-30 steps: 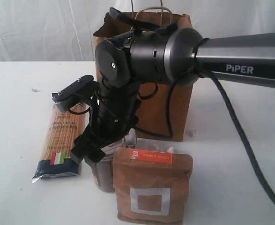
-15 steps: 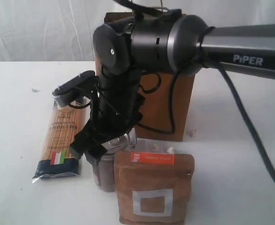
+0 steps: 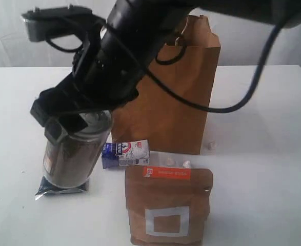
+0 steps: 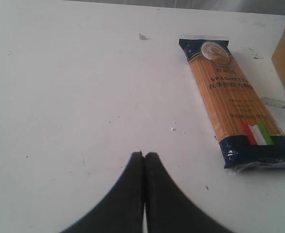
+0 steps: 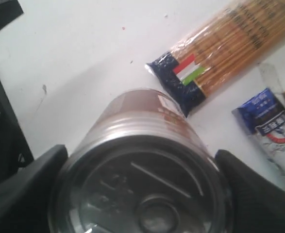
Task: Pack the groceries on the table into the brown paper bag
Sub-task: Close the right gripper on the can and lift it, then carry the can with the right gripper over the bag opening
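- While the right gripper clamps the pull-tab tin between wide-set fingers, the tin hangs tilted. In the exterior view it covers most of the spaghetti packet, except the near dark end.
- Left gripper: jaws pressed together, nothing held, over bare table; spaghetti packet lies flat nearby.
- Brown paper bag stands upright behind the tin.
- Brown pouch with orange label sits in front of the bag; a small blue-and-white carton lies between them.

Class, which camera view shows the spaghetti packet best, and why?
The left wrist view: the whole spaghetti packet lies flat, nothing covering it. The right wrist view shows only one end; the exterior view just a dark corner below the tin.
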`<state>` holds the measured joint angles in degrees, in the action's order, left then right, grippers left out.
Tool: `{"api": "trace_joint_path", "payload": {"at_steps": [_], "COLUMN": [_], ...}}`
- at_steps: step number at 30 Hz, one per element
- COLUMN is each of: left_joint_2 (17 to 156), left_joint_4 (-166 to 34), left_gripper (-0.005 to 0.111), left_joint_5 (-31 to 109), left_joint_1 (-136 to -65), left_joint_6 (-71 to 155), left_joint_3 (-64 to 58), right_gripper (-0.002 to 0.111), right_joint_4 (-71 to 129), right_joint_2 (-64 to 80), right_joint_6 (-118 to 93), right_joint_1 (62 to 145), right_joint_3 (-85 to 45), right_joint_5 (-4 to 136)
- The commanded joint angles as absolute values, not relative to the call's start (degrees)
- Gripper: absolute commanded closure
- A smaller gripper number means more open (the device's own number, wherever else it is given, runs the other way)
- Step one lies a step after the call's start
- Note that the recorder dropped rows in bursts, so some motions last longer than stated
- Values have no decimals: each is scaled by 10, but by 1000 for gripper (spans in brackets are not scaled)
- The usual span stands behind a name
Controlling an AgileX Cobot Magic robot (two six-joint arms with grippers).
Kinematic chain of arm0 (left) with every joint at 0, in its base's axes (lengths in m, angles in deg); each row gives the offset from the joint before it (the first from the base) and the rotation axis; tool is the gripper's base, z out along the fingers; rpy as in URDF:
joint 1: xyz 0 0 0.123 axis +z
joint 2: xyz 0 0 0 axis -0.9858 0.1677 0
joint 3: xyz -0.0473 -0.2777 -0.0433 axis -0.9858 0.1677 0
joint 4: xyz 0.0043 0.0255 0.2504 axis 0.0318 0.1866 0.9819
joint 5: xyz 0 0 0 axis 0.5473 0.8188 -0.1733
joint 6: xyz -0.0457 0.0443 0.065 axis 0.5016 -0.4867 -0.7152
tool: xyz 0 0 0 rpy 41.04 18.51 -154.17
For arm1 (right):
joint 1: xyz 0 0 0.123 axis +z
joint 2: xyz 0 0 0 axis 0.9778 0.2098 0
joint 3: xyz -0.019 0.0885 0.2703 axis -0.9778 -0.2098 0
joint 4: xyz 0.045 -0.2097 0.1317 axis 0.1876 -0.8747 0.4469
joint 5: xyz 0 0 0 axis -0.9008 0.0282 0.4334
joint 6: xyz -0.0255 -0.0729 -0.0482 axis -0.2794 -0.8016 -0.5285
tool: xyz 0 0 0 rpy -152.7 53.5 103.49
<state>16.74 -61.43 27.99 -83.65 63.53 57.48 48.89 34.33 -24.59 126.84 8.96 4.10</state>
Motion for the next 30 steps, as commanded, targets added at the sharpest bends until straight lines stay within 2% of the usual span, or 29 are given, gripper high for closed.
{"api": "trace_joint_path", "payload": {"at_steps": [1, 9, 14, 19, 25, 30], "left_joint_2": [165, 165, 165, 165, 165, 165], "left_joint_4": [-613, -613, -613, -613, -613, -613], "left_gripper": [107, 107, 107, 107, 107, 107], "left_joint_5": [283, 283, 283, 283, 283, 283], "left_joint_1": [-840, -840, -840, -840, -840, -840], "left_joint_6": [636, 636, 636, 636, 636, 636], "left_joint_3": [576, 576, 576, 576, 576, 576], "right_gripper": [108, 108, 108, 108, 108, 108], "right_joint_4": [445, 434, 377, 204, -62, -121], "right_joint_2": [291, 226, 177, 150, 148, 150], "right_joint_6": [-250, -237, -234, -160, 26, 193], "right_joint_1": [1264, 1264, 1264, 1264, 1231, 1160], "right_joint_3": [96, 96, 96, 96, 96, 96], "right_joint_5": [53, 89, 245, 390, 382, 376]}}
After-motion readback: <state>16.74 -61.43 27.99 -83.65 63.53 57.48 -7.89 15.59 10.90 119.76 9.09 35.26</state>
